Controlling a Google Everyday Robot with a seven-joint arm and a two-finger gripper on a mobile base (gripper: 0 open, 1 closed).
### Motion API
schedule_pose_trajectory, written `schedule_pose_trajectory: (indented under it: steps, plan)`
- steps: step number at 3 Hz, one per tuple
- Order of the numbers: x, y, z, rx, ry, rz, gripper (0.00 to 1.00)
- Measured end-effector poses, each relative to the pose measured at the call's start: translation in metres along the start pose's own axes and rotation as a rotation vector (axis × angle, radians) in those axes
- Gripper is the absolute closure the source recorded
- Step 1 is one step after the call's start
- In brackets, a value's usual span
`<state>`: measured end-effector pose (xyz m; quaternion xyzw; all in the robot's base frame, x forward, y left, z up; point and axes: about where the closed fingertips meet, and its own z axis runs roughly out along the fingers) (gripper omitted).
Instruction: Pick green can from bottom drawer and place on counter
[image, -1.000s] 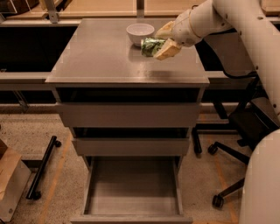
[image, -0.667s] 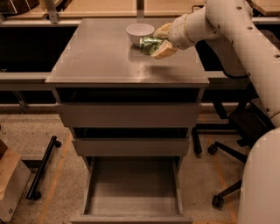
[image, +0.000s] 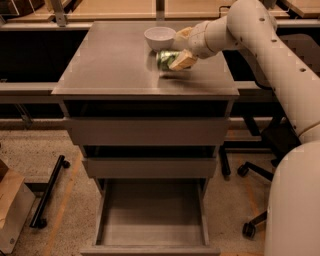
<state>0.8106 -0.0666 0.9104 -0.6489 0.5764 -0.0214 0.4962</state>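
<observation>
The green can (image: 164, 59) lies tilted between my gripper's fingers, right at the surface of the grey counter (image: 110, 60) near its right back part. My gripper (image: 176, 54) reaches in from the right and is opening around the can, with one tan finger (image: 183, 60) in front of it. A white bowl (image: 159, 37) stands just behind the can. The bottom drawer (image: 152, 217) is pulled open at the base of the cabinet, and its grey tray holds nothing that I can see.
The two upper drawers (image: 147, 131) are slightly ajar. A black office chair base (image: 250, 230) stands on the right floor. A black wheeled bar (image: 47, 192) and a brown box (image: 10, 202) lie on the left floor. Wooden tables run behind the cabinet.
My gripper has moved the green can a little left and down, closer to the counter top beside the white bowl. The drawers have not moved.
</observation>
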Motion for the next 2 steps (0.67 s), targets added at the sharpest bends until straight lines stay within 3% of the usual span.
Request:
schedule_pose_trajectory:
  steps: [2]
  plan:
    - [-0.0004, 0.0012, 0.0022, -0.003, -0.002, 0.0, 0.0]
